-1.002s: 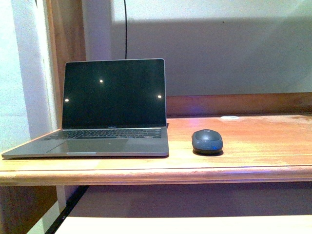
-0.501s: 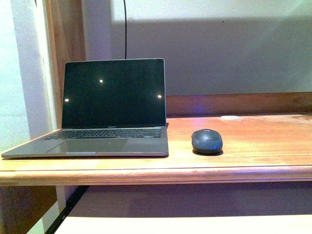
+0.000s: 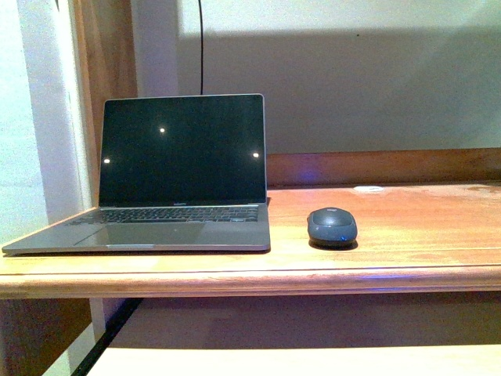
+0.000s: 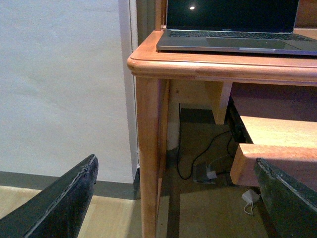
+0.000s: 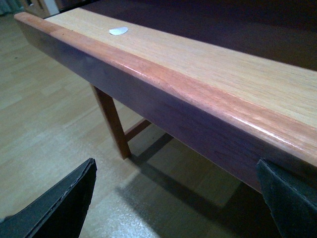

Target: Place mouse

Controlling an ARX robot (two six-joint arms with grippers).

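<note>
Nothing visibly moved across the last second in the front view: mouse (image 3: 332, 226) and laptop (image 3: 160, 182) sat in the same spots throughout.

Left fingers (image 4: 64, 203) spread wide apart, empty, hanging low beside the worktop's leg (image 4: 148, 163), well below the worktop (image 3: 423, 270). Right fingers (image 5: 54, 206) likewise apart and empty, held low under a lighter wooden shelf edge (image 5: 163, 84). Neither arm seen from the front.

Dark grey mouse resting flat on the worktop, just right of the open laptop, apart from it, near the front edge. Task judged as unfinished, with both grippers low beside the pulled-out shelf and nothing held; the shelf apparently still to be pushed in.

Worktop of warm reddish wood with a rounded front lip and a raised wooden back rail. Small flat white disc (image 3: 368, 189) lying far back near the rail. Laptop screen dark, showing only three light reflections. Pale wall behind, thin dark cable (image 3: 201, 47) running down it. Lighter pull-out shelf (image 3: 313, 360) below the worktop, carrying a small white scrap (image 5: 118, 30). Pale wooden floor (image 5: 44, 114), with loose cables (image 4: 208, 163) under the desk.
</note>
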